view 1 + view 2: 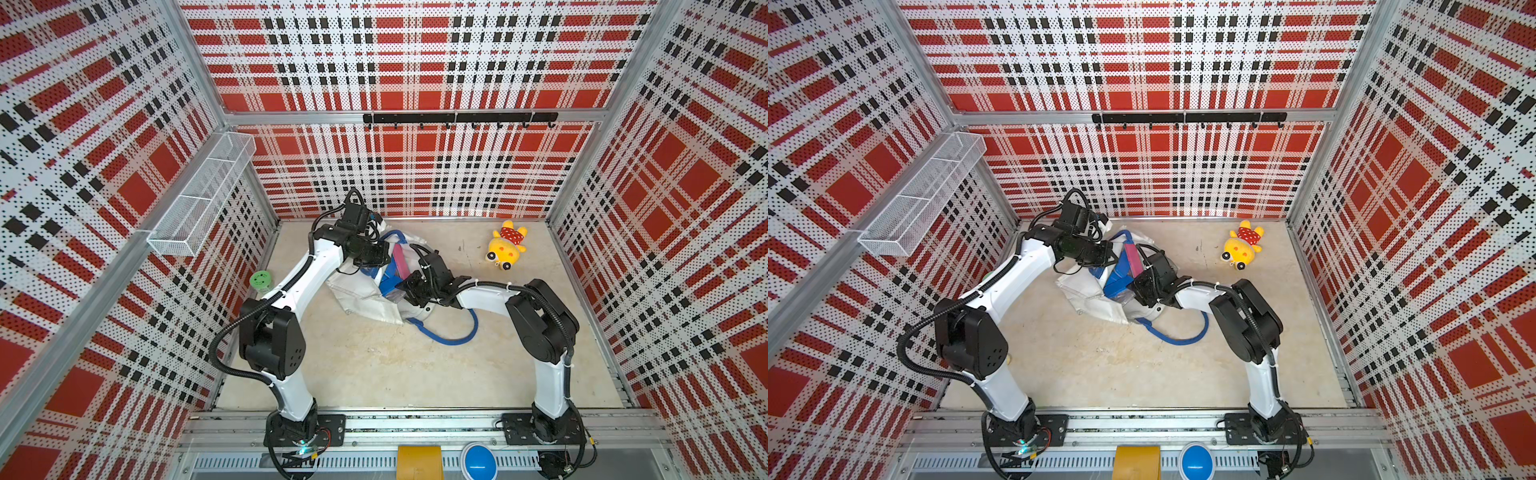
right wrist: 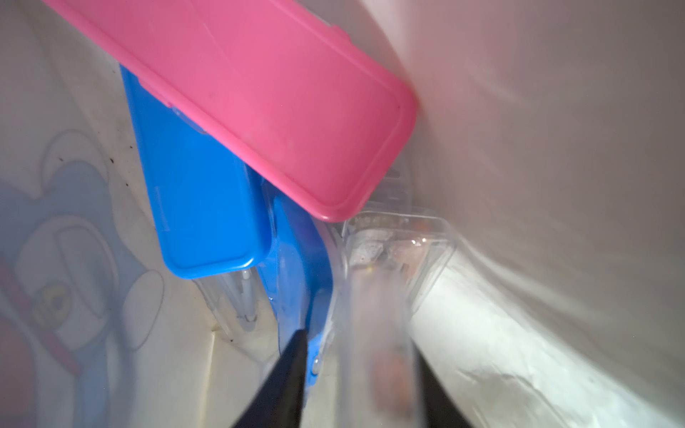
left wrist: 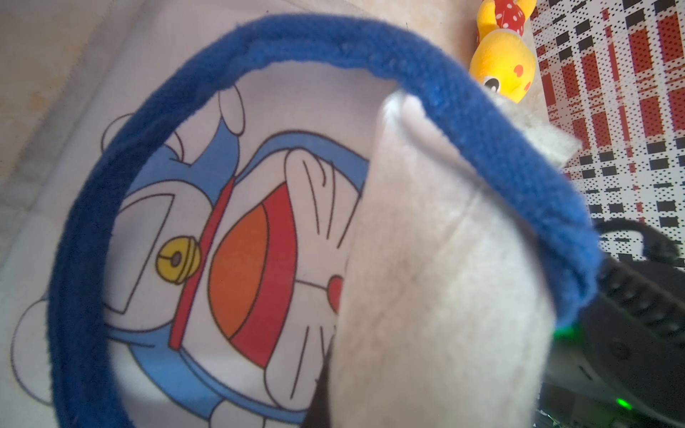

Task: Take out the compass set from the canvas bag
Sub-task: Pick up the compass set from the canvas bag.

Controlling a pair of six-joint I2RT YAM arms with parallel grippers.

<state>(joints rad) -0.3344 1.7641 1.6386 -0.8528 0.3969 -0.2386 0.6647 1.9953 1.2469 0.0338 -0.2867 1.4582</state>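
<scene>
Mesh basket hangs on the left wall, and a green roll sits at the table edge below it, beside the left arm. Next comes the left gripper, closed tight on the upper edge of the canvas bag. Its wrist view shows a fold of off-white cloth close to the lens, with a blue handle arching over it. The bag lies crumpled mid-table. Inside it a pink case rests across a blue case. Under both lies the compass set, a clear-lidded pack on a blue back. The right gripper reaches into the bag, its fingers part-spread on either side of that pack's blurred near end; whether they pinch it I cannot tell. A second blue loop trails on the table under the right arm. Far right, well apart from the bag, a yellow plush toy lies near the back wall.
</scene>
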